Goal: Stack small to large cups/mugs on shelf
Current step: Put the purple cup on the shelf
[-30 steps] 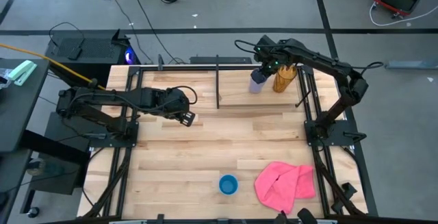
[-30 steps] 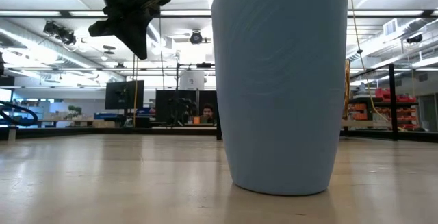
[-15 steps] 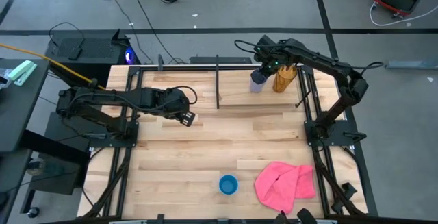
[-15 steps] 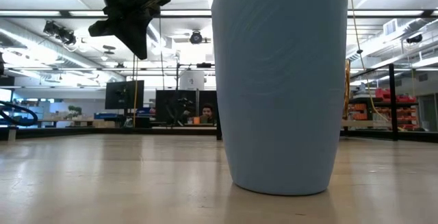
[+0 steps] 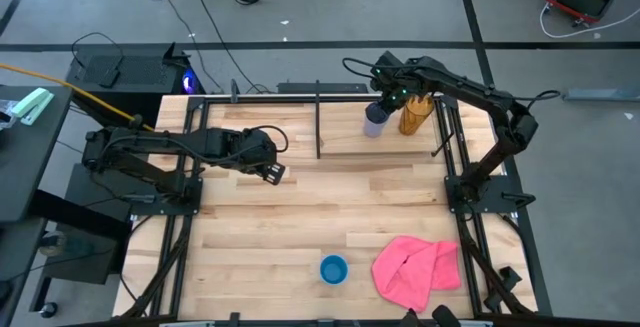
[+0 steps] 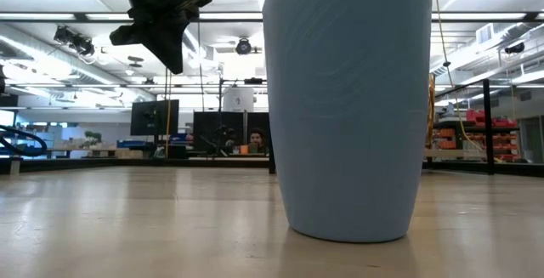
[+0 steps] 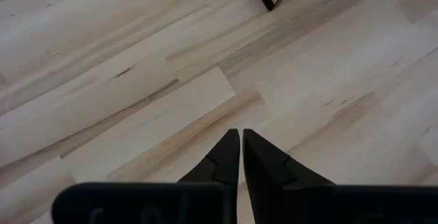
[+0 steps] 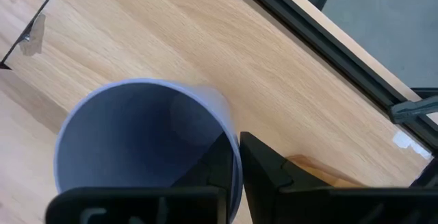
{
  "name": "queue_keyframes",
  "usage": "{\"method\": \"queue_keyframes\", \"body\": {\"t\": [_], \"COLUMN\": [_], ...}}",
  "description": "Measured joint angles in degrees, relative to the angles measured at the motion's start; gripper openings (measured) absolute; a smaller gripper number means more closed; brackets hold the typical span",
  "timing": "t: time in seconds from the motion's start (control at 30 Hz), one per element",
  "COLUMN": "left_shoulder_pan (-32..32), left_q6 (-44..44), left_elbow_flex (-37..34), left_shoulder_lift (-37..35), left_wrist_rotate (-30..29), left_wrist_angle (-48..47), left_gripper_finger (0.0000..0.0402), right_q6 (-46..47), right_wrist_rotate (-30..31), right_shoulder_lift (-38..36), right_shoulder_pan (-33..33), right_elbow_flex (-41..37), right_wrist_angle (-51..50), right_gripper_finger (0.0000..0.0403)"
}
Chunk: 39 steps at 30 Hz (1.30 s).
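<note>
The pale lavender cup is at the far right of the wooden shelf, just left of the upright amber cup. My right gripper is shut on the lavender cup, whose open mouth faces up in the right wrist view. The short blue cup stands on its base near the front edge and fills the low view. My left gripper is shut and empty above the planks at left centre; it also shows in the left wrist view and the low view. My right gripper pinches the lavender cup's wall at the rim, one finger inside the cup and one outside. The fingers come from above, pointing down. The cup is upright, mouth up. Whether its base stands on the shelf or hangs clear, I cannot tell.
A pink cloth lies near the front right, beside the blue cup. The thin black divider post stands at the far middle. The black frame runs along the right side. Bare planks lie across the middle.
</note>
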Motion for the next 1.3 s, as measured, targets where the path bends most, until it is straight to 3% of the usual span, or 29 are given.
{"method": "queue_keyframes", "body": {"t": [0.73,1.3], "left_shoulder_pan": [0.0,0.0], "left_q6": [0.0,-0.3], "left_elbow_flex": [0.0,0.0], "left_shoulder_lift": [0.0,0.0], "left_wrist_rotate": [0.0,0.0], "left_wrist_angle": [0.0,0.0], "left_gripper_finger": [0.0026,0.0029], "right_q6": [-0.5,-0.5], "right_wrist_rotate": [-0.1,-0.4], "right_shoulder_lift": [0.0,0.0], "right_shoulder_pan": [0.0,0.0], "right_elbow_flex": [0.0,0.0], "right_wrist_angle": [1.3,1.4], "right_gripper_finger": [0.0035,0.0086]}}
